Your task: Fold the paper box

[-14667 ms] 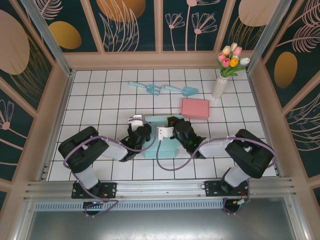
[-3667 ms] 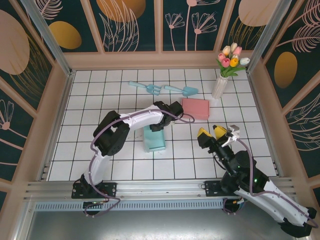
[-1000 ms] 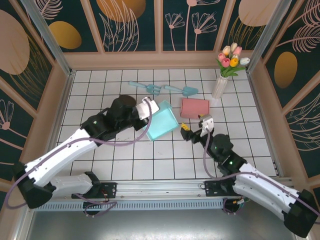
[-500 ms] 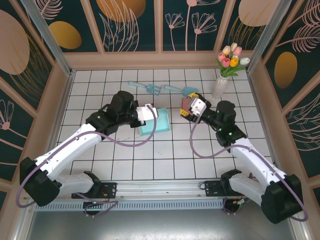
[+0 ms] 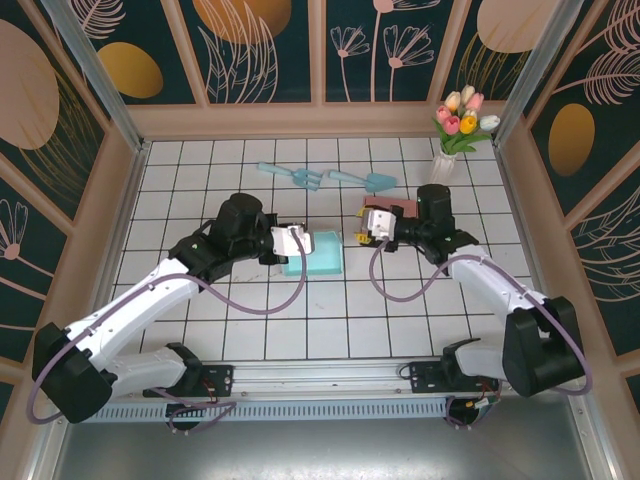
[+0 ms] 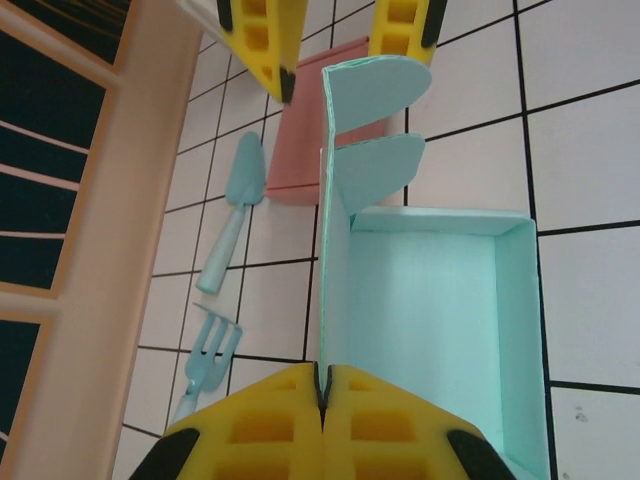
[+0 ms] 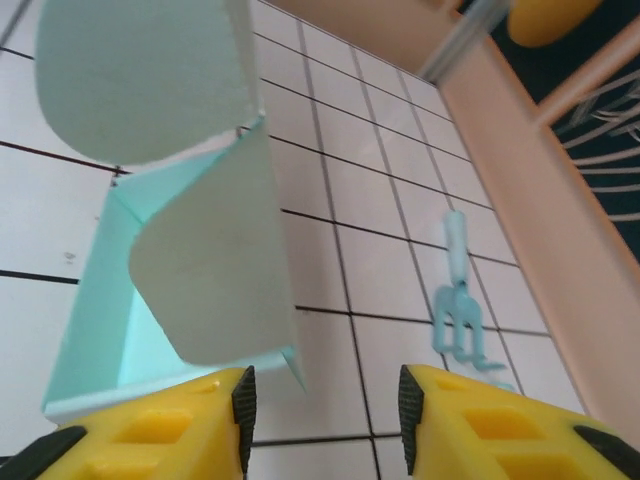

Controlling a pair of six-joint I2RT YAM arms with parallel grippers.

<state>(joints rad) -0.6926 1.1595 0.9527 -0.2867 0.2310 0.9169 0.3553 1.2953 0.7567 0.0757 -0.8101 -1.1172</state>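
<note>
Pinching lid panel (image 6: 330,260) of teal paper box (image 5: 325,255), table (image 5: 200,180) centre: left gripper (image 6: 322,385), from 9 o'clock. At 2 o'clock, right gripper (image 7: 322,400) spread, empty, beside rounded tabs (image 6: 380,165). Judged light, flimsy, crease-prone; hold panel edges.

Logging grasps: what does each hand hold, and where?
Left hand pinches the light-blue paper box by its upright lid's edge; right hand is open, holding nothing.

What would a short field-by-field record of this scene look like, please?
Box: light blue paper box, open on the tiles
Left arm: left gripper shut on the box's upright panel
Right arm: right gripper, jaws apart, at the rounded flaps
Nearby: pink box, trowel, fork, vase of tulips
</note>
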